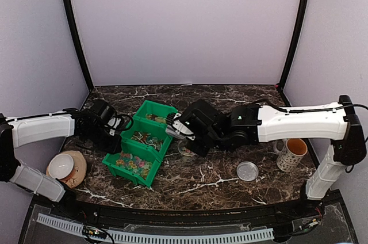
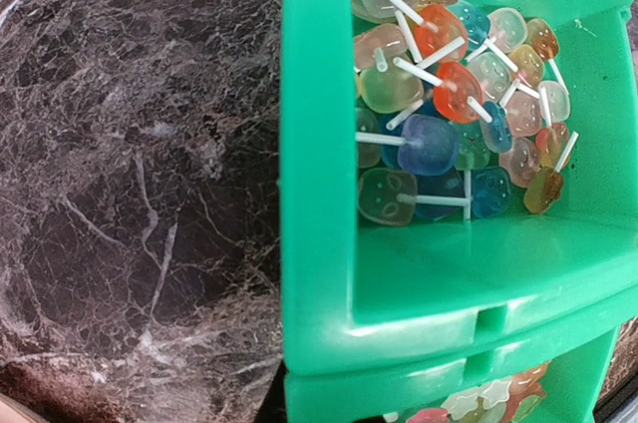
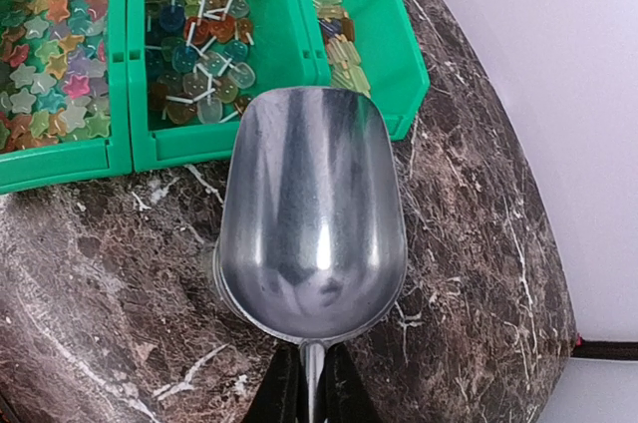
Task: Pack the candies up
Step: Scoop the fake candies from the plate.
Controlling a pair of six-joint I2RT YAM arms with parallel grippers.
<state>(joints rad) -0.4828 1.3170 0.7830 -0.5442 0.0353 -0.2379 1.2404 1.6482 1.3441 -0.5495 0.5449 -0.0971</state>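
Note:
Three joined green bins (image 1: 150, 153) hold the candies: star sweets (image 1: 133, 164) in the near one, lollipops (image 1: 144, 138) in the middle one, yellowish sweets (image 1: 156, 118) in the far one. My right gripper (image 3: 311, 375) is shut on the handle of an empty metal scoop (image 3: 309, 213). It holds the scoop over a small clear tub (image 1: 187, 150), just right of the bins (image 3: 120, 149). My left gripper (image 1: 117, 124) sits against the left wall of the near bin. The lollipops (image 2: 449, 104) show in the upper right of its view and its fingers are hidden.
The tub's clear lid (image 1: 247, 170) lies on the marble table to the right. A patterned mug (image 1: 293, 153) stands at the far right. A white bowl on a tan plate (image 1: 63, 166) sits at the front left. Purple walls enclose the back and sides.

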